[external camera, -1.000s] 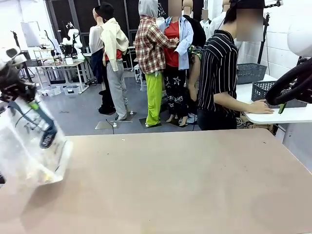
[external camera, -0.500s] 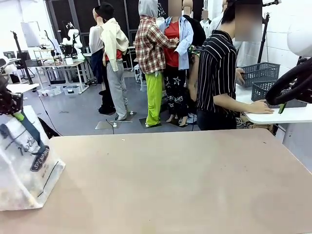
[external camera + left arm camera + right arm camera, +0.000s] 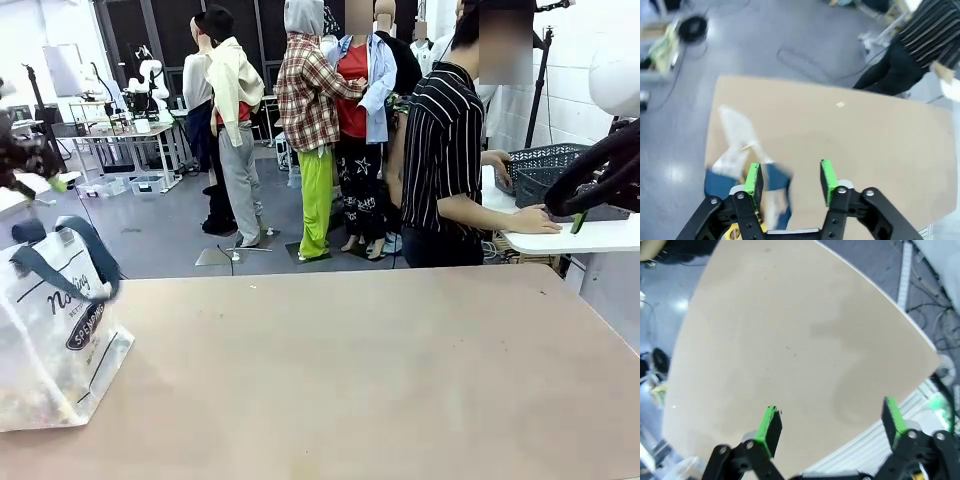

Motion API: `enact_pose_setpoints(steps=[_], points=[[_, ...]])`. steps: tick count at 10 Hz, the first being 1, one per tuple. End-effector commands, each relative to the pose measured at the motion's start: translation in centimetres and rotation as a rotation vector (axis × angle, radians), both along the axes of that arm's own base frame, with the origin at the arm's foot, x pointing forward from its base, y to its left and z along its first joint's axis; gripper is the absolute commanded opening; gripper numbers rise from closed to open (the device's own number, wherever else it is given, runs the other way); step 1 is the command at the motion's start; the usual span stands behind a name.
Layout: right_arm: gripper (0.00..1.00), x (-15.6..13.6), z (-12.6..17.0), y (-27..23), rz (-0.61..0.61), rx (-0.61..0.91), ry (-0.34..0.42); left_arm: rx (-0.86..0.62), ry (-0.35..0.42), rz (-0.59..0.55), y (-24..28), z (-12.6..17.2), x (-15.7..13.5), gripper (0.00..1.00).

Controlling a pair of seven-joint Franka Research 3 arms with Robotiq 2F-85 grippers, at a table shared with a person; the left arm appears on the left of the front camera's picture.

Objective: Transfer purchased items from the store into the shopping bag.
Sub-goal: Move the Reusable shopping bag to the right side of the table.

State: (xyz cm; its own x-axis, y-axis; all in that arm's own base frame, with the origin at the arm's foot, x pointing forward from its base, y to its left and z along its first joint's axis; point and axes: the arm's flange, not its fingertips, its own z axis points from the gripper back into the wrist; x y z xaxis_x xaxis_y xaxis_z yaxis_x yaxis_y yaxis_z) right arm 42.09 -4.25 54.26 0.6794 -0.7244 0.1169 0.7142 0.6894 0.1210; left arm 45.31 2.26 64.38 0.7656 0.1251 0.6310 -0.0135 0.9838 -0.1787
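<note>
Standing the bag [image 3: 55, 330] upright at the table [image 3: 380, 370] edge kept its mouth reachable, so your left gripper [image 3: 788, 179] hung spread and empty above it.

The right gripper [image 3: 832, 427] hangs high above the bare tan table [image 3: 790, 340], its green-padded fingers [image 3: 771, 426] spread wide with nothing between them. Beyond the tabletop's curved edge, grey floor and loose cables show.
</note>
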Motion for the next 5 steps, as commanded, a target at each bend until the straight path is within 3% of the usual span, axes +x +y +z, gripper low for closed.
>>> enact_pose_setpoints(steps=[1, 2, 3, 4, 5], points=[[1.0, -0.2, 0.0, -0.2, 0.007, -0.018, 0.012, 0.007, -0.141, -0.177, -7.3, 0.2, -1.6, 1.0], [1.0, -0.2, 0.0, -0.2, 0.007, -0.018, 0.012, 0.027, -0.138, -0.272, -11.0, 0.2, -1.1, 1.0], [1.0, -0.2, 0.0, -0.2, 0.007, -0.018, 0.012, -0.006, -0.088, -0.416, -15.0, -1.2, 0.6, 1.0], [1.0, -0.2, 0.0, -0.2, 0.007, -0.018, 0.012, -0.066, -0.031, -0.488, -17.9, -2.8, 2.2, 1.0], [1.0, -0.2, 0.0, -0.2, 0.007, -0.018, 0.012, -0.116, 0.04, -0.483, -20.8, -5.1, 4.0, 1.0]])
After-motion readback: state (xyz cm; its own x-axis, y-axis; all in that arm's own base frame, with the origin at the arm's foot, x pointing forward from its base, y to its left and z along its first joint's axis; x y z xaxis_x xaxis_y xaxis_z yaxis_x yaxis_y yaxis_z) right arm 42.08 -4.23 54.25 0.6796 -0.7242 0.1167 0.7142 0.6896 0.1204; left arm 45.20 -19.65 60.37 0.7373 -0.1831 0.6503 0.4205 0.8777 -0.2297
